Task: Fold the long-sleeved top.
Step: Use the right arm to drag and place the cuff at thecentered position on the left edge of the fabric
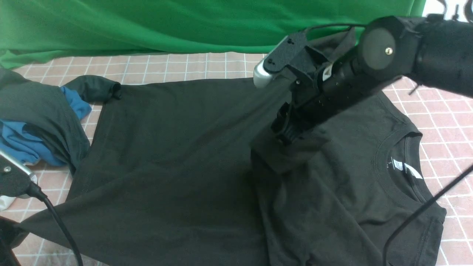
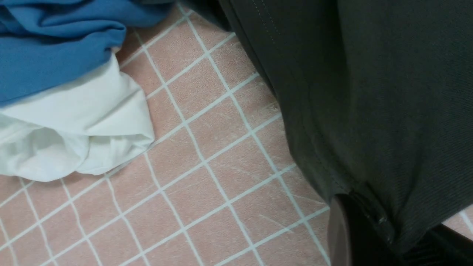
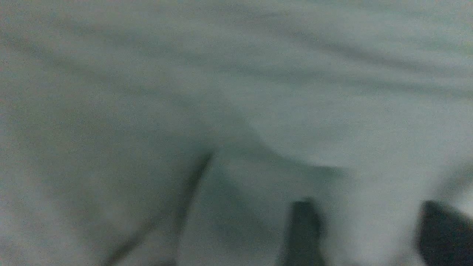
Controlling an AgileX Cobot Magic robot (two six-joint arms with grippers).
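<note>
L tool [image 2: 388, 236] is nearest, clenched on the hem [image 2: 310, 147] of the long-sleeved top [image 1: 177, 155] at its near-left corner. The L wrist view shows that grip. The front view has it too, at the near-left edge, w/ the hem stretched toward it. The same wrist view shows the pink gridded desk [image 2: 207, 184] and a white cloth [image 2: 74, 140] beside a blue cloth [image 2: 55, 44].

The top lies spread across the desk, neck [image 1: 399, 162] to the right, one sleeve [image 1: 292, 155] laid over the chest. R tool [image 1: 285, 133] sits at that sleeve's end. The R wrist view is blurred but shows its fingers [image 3: 303, 229] well apart — released, jaws wide over the cloth.

Far left: a dark grey garment [image 1: 40, 107] bunched w/ the blue, and its own cuff [image 1: 99, 88] just beside it. Behind it all — a green backdrop [image 1: 147, 26].
</note>
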